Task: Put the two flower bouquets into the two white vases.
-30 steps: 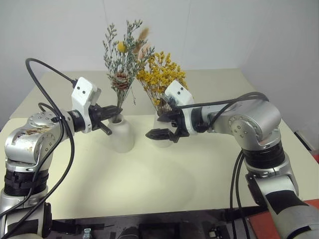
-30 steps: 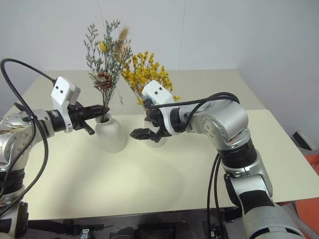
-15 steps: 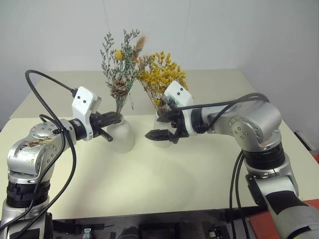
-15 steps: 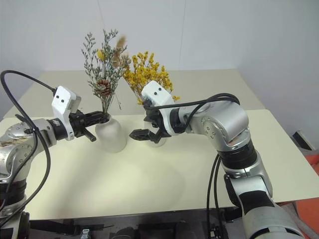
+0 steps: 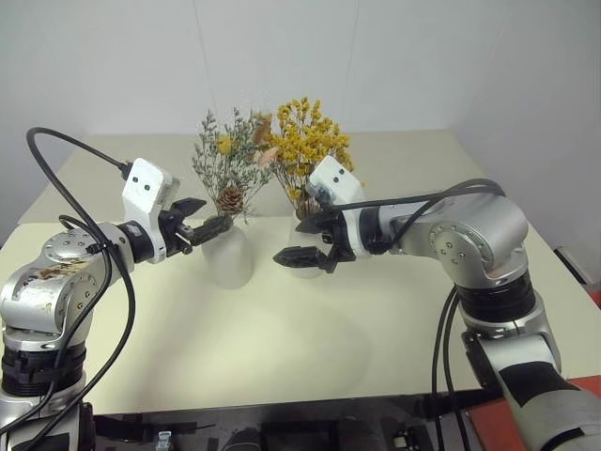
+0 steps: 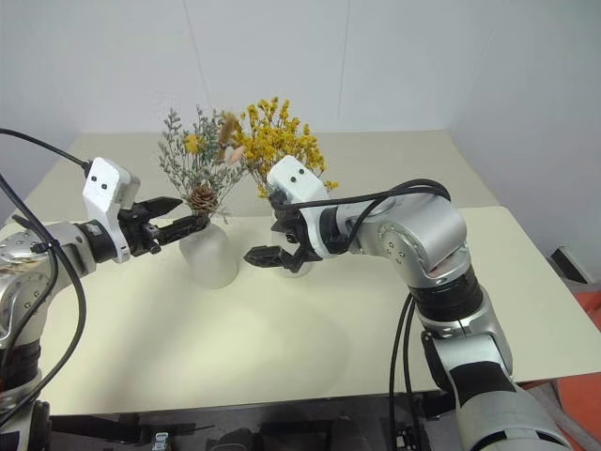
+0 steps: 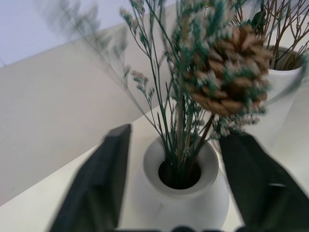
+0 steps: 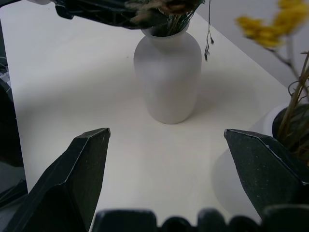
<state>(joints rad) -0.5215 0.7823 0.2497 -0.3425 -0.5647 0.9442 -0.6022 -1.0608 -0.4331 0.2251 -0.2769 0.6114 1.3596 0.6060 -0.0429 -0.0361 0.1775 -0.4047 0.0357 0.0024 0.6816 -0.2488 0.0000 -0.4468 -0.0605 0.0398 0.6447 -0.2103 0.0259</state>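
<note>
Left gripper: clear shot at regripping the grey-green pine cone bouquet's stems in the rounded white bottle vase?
Probably yes. The left gripper stands open, fingers either side of the grey-green bouquet's stems just above the rounded white vase's neck; nothing sits between.

No legible text — none anywhere

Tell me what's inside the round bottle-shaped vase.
The round vase holds the stems of the grey-green bunch with the pine cone, passing down through its narrow mouth. How far the stems go inside is hidden by the vase wall.
</note>
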